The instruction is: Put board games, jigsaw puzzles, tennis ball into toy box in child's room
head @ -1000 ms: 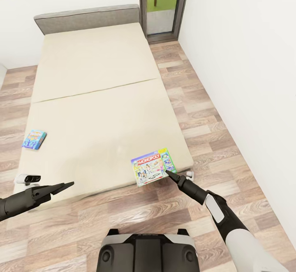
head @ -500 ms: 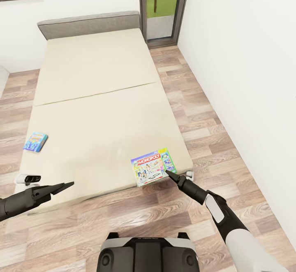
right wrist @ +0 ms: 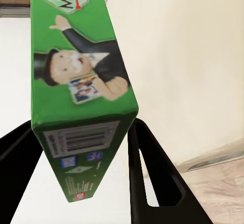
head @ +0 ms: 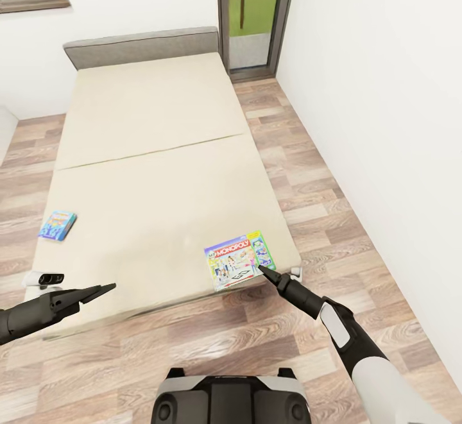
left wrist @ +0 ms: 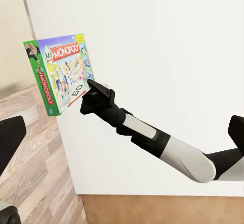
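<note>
— Where's the Monopoly box (head: 239, 260) right now?

— Lifted off the mattress, pinched in the right gripper (head: 261, 269) near the foot corner of the bed (head: 154, 154). In the right wrist view the two black fingers (right wrist: 147, 178) sit against either side of the box's green edge, the man in the top hat printed on it.

— Has it moved in the last second?

— Against the arm, no; it sits at the same spot in the head view as before. What shifted is the whole scene: the headboard (head: 138, 47) and the glass door (head: 253, 16) have slid lower in the picture, and the bed's foot edge too, so the camera itself has moved.

— And the small blue game box (head: 58, 225)?

— Lying flat at the bed's left edge, well apart from the Monopoly box. It has dropped a little in the picture along with everything else.

— The left gripper (head: 106, 289)?

— Hanging over the near left corner of the bed, holding nothing, its fingers spread wide open. It hasn't changed place in the view.
</note>
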{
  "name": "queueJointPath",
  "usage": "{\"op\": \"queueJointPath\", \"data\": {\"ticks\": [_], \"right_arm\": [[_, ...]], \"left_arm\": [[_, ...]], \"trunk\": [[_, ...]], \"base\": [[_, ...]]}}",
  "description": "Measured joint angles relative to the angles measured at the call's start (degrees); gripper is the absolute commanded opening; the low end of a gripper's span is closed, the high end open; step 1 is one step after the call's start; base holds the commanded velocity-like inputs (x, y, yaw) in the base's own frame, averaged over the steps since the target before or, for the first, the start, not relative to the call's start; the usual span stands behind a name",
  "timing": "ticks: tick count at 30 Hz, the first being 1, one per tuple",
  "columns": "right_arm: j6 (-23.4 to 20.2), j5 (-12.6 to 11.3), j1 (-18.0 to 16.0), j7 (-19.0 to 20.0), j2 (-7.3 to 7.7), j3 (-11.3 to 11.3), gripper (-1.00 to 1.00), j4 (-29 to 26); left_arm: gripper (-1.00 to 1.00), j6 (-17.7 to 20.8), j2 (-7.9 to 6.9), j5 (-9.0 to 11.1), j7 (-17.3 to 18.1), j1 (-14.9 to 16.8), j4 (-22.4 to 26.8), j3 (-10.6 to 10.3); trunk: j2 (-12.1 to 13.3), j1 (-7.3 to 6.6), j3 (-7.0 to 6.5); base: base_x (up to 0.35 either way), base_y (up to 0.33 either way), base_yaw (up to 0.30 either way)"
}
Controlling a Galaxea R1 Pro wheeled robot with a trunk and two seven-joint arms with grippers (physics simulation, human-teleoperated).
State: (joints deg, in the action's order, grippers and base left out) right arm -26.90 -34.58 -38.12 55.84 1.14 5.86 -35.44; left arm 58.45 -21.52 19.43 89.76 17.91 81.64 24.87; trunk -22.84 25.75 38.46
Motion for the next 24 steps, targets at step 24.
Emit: {"op": "queueJointPath", "data": {"ticks": [24], "right_arm": [[0.0,0.0,0.0,-0.1,-0.15,-0.1,-1.0,0.0]], "left_arm": [[1.0,0.0,0.0,0.0,0.0,0.0,0.0,0.1]], "trunk": [[0.0,0.0,-2.29]], "base": [[0.0,0.0,0.0]]}}
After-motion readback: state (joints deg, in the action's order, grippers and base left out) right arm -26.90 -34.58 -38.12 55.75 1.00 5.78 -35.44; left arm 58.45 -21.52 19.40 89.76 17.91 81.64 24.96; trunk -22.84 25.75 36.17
